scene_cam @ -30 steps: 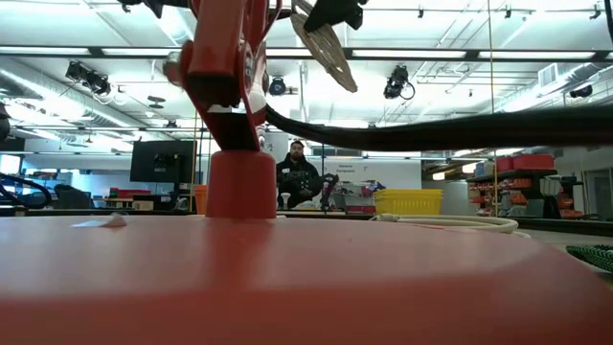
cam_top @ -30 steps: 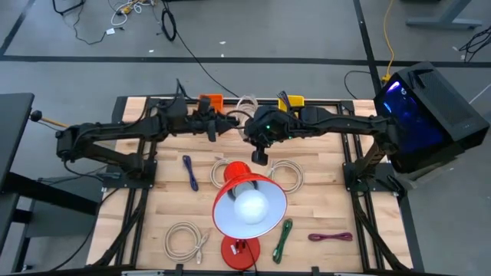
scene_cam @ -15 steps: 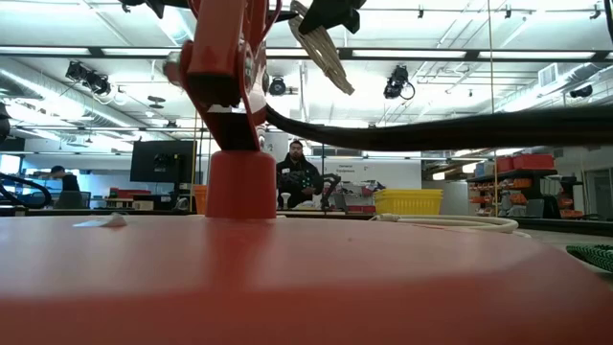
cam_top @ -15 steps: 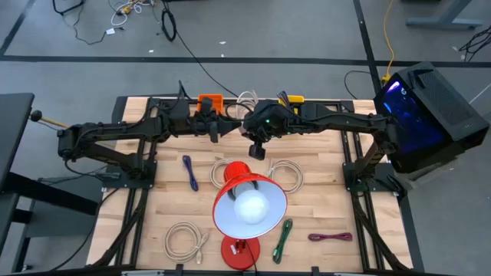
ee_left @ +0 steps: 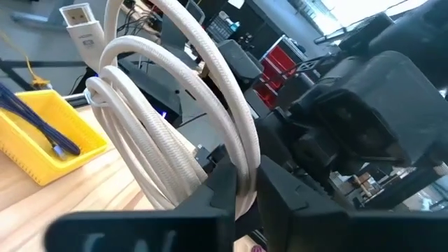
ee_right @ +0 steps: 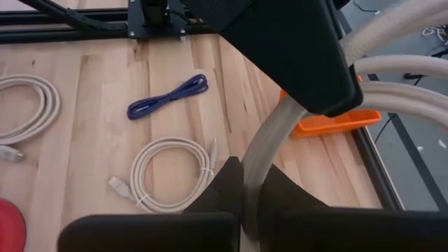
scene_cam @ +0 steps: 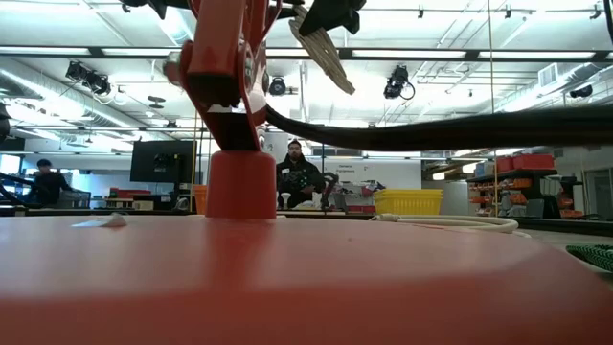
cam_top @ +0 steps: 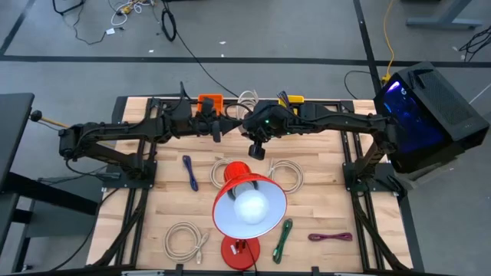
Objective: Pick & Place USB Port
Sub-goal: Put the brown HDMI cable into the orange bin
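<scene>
A coiled white USB cable (ee_left: 175, 126), its plug (ee_left: 78, 15) sticking up, hangs in the air over the far middle of the table (cam_top: 161, 207). Both grippers are shut on it. My left gripper (ee_left: 245, 185) reaches in from the table's left (cam_top: 224, 127). My right gripper (ee_right: 250, 189) comes from the right (cam_top: 255, 147). In the low view the coil (scene_cam: 321, 53) hangs high above the table. An orange bin (cam_top: 211, 100) and a yellow bin (cam_top: 291, 100) sit on the table's far edge. My left gripper pinches one strand of the coil (ee_left: 246, 168) between its two fingers. The remaining loops stand out beyond the fingers, clear of the table. My right gripper pinches a strand of the same coil (ee_right: 260, 157) between its two fingers. From there the cable runs to my left gripper's finger (ee_right: 280, 49), clear of the table.
A red desk lamp (cam_top: 247, 203) stands in the near middle of the table. Around it lie a blue cable (cam_top: 189, 172), three white coils (cam_top: 286, 175) (cam_top: 186, 239), a green cable (cam_top: 283, 239) and a purple cable (cam_top: 330, 237). People show in the room behind (scene_cam: 299, 177).
My right gripper has drawn slightly toward the table's far edge with the coil, and the coil has turned more edge-on in the low view. My left gripper has reached a little toward the right, up to the coil.
</scene>
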Tool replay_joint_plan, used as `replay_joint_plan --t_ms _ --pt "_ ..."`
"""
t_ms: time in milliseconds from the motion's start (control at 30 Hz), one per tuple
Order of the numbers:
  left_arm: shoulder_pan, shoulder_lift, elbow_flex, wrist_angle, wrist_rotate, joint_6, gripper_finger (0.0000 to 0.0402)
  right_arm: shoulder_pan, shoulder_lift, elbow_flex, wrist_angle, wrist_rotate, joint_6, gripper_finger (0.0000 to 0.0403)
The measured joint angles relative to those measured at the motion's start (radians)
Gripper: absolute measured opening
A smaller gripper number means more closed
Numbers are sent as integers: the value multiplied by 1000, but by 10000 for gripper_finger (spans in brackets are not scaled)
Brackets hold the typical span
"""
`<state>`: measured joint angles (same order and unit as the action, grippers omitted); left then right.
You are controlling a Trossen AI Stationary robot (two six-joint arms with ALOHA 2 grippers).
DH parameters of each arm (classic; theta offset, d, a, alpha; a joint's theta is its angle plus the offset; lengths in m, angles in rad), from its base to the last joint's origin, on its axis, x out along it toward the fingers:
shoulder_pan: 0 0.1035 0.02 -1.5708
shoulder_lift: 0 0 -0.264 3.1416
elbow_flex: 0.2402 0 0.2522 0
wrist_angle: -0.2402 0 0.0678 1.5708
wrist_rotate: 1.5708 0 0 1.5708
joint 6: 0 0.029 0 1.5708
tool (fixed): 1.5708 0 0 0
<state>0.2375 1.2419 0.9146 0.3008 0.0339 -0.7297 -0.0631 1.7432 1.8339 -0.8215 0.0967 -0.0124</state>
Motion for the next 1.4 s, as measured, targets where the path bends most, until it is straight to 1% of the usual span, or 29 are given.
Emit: replay_joint_plan --t_ms 167,267,433,600,733,800,933,1033,1167,1267,1400 --pt "0 1 0 -6 -8 10 34 0 0 0 -5 0 0 8" --pt "-1 -2 0 -23 -36 37 34 0 0 0 -13 15 -3 12" --pt "11 -7 -4 -77 -51 65 34 1 -3 2 -14 24 -8 68" --pt "29 -5 -6 -178 -114 79 34 -2 -15 6 -8 27 -10 118" --pt "55 -4 -6 -214 -76 83 34 -15 -38 6 -9 37 -7 140" --pt "82 -7 -5 -218 -58 90 34 -24 -45 6 -14 43 -6 145" --pt "152 -39 -5 -329 -65 147 34 -36 -52 5 -50 77 6 147" --pt "220 -69 -5 -401 -58 187 34 -38 -53 5 -78 79 12 148" --pt "304 -104 -4 -407 -16 232 33 -38 -52 4 -86 79 13 148" --pt "355 -114 -3 -415 -14 268 33 -38 -50 3 -86 79 21 148" --pt "417 -111 -4 -470 0 307 33 -38 -50 3 -86 79 31 148"
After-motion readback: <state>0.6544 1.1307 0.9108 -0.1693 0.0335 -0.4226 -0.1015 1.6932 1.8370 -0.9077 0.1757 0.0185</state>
